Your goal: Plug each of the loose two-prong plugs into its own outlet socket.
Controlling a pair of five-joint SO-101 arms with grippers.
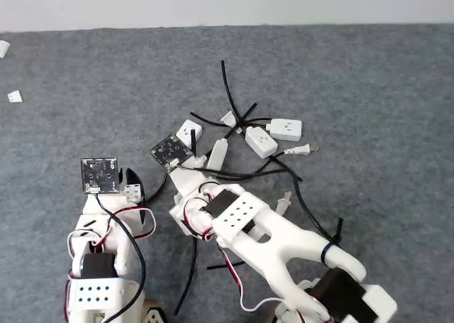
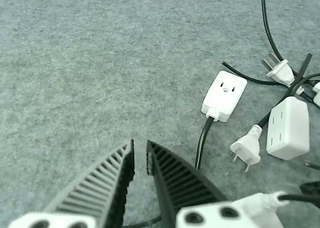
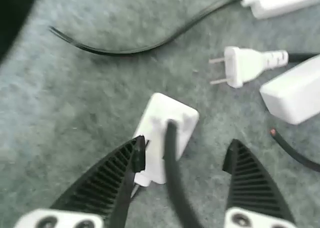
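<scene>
At the bottom left of the high view, the left gripper [image 1: 133, 184] hangs over bare grey carpet [image 1: 340, 67]. Its ribbed black fingers [image 2: 107, 180] are drawn almost together, with only a thin slit between them and nothing held. Just right of it, near the frame's centre, the right gripper [image 3: 186, 142] stands with its jaws spread wide on either side of a white outlet socket [image 3: 160, 120]. The socket lies flat on the carpet close against one finger [image 3: 112, 170], and its black cord [image 3: 172, 173] runs back between the jaws. I cannot tell whether that finger touches the socket. Just beyond this socket, a white two-prong plug [image 3: 242, 65] lies loose, prongs bare and in no socket. Farther up and to the right of centre in the high view, two more white socket blocks [image 1: 261, 141] [image 1: 285, 128] sit side by side among crossed black cords. Another loose plug [image 1: 301, 150] lies just right of them, and one more [image 1: 228, 117] to their upper left.
</scene>
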